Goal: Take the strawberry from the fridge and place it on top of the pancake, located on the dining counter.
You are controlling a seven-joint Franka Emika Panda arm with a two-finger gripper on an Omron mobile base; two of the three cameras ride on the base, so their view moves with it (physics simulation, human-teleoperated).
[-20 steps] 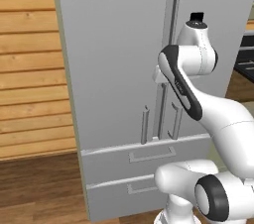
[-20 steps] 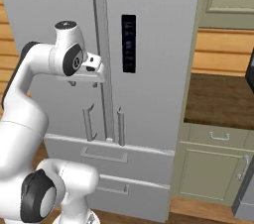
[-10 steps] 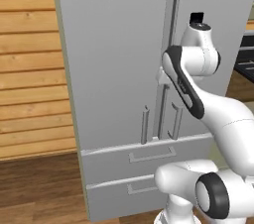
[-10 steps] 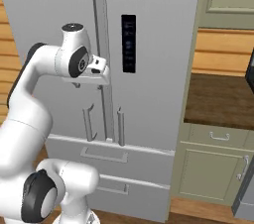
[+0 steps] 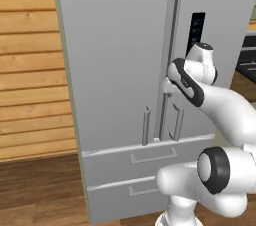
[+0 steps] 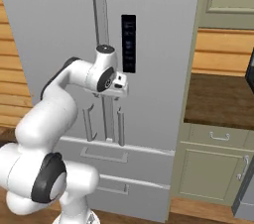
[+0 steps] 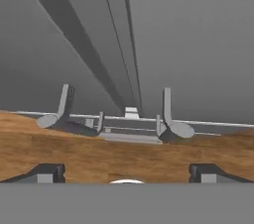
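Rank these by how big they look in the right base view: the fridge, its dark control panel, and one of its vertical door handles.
1. The fridge, by far the largest.
2. The dark control panel.
3. The right-hand door handle, thinner than the panel and also shorter, so it looks clearly smaller.

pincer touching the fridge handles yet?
Apart. In the hand view the pincer fingertips sit wide open, with both fridge door handles well beyond them, nothing between.

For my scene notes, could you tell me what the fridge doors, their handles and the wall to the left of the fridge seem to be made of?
The fridge doors look like light-grey painted or brushed metal: flat, matte, without grain. The vertical bar handles match that grey, probably metal too. The wall looks like warm-toned wood planks, with horizontal boards and visible seams. All is rendered, so this is appearance only.
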